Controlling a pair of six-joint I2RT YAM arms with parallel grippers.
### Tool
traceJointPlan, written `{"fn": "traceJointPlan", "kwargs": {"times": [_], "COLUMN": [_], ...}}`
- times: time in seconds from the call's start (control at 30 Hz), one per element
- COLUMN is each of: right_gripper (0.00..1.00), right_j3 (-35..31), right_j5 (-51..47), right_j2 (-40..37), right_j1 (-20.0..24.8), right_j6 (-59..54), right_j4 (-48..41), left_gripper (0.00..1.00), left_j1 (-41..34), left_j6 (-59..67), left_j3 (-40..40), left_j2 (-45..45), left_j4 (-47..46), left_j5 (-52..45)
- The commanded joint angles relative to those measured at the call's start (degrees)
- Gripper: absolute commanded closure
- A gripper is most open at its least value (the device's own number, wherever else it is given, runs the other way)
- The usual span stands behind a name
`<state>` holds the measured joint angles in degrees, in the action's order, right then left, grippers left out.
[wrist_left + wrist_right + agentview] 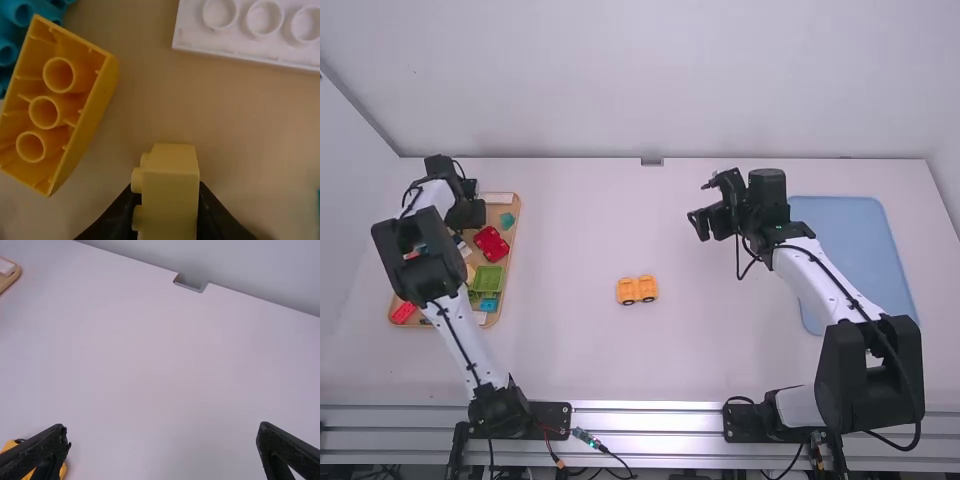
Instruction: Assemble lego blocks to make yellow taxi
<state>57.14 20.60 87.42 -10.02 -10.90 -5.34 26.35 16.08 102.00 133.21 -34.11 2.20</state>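
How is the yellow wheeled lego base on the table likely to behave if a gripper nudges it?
The yellow wheeled lego base would probably roll lengthwise, since dark wheels show along its near side. It looks low and elongated, so tipping seems unlikely. Its blocky, moulded body suggests stiff plastic that should keep its shape.

Yeah, you've got 0 readable words, labels, brands, numbers or signs here, in any of your 3 views.
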Motion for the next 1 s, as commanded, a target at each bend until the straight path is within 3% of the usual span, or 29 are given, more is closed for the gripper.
{"fn": "traceJointPlan", "kwargs": {"times": [0.0, 0.47, 0.73, 0.97], "right_gripper": [0.01, 0.01, 0.01, 0.01], "right_j3": [1.4, 1.4, 1.4, 1.4], "right_j5": [0.0, 0.0, 0.2, 0.4], "right_j2": [0.4, 0.5, 0.4, 0.4], "right_j1": [-0.2, -0.2, -0.2, -0.2], "right_j6": [0.0, 0.0, 0.0, 1.6], "right_j4": [-0.1, 0.0, 0.3, 0.3], "left_gripper": [0.73, 0.80, 0.98, 0.98], "left_j1": [0.3, -0.1, -0.1, -0.1], "left_j6": [0.0, 0.0, -0.2, -2.8], "left_j3": [-1.8, -1.8, -0.6, -0.5], "left_j2": [1.1, 1.1, 0.9, -2.1], "left_j4": [-0.5, -0.2, -0.3, 0.4], "left_j5": [1.7, 1.7, -1.1, -1.1]}}
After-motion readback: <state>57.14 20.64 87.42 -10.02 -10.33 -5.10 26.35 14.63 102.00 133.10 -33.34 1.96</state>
